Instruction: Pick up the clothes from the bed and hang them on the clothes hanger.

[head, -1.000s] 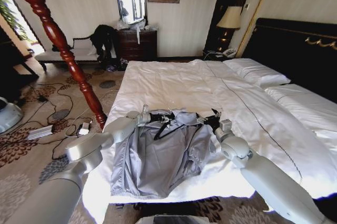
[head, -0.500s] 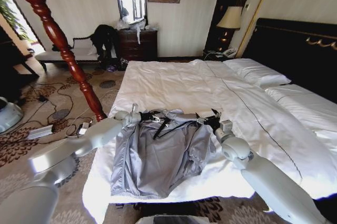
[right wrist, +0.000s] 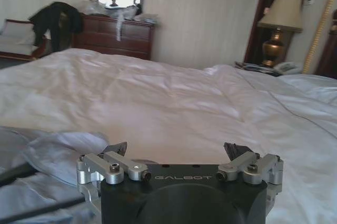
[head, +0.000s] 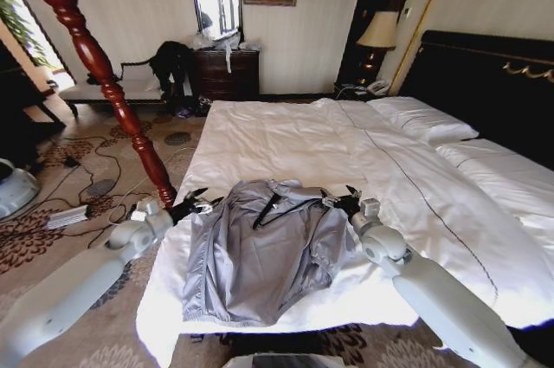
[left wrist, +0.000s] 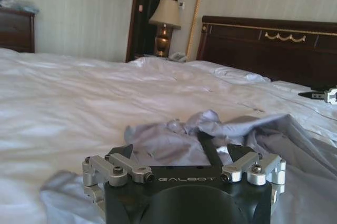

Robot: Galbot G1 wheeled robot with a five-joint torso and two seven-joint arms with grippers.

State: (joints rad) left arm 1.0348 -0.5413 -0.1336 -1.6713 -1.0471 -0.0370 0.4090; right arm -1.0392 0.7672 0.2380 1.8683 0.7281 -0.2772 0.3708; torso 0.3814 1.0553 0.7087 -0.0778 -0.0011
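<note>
Withdrawn from the collar toward the frame's lower left, the left gripper (head: 197,201) now sits at the bed's (head: 286,138) edge, jaws spread and empty. Frame centre, the clothes (head: 260,251) lie spread on the sheets, the clothes hanger (head: 270,203) apparently tucked inside the collar. Just right of the collar, the right gripper (head: 343,202) rests, jaws spread, empty.
</note>
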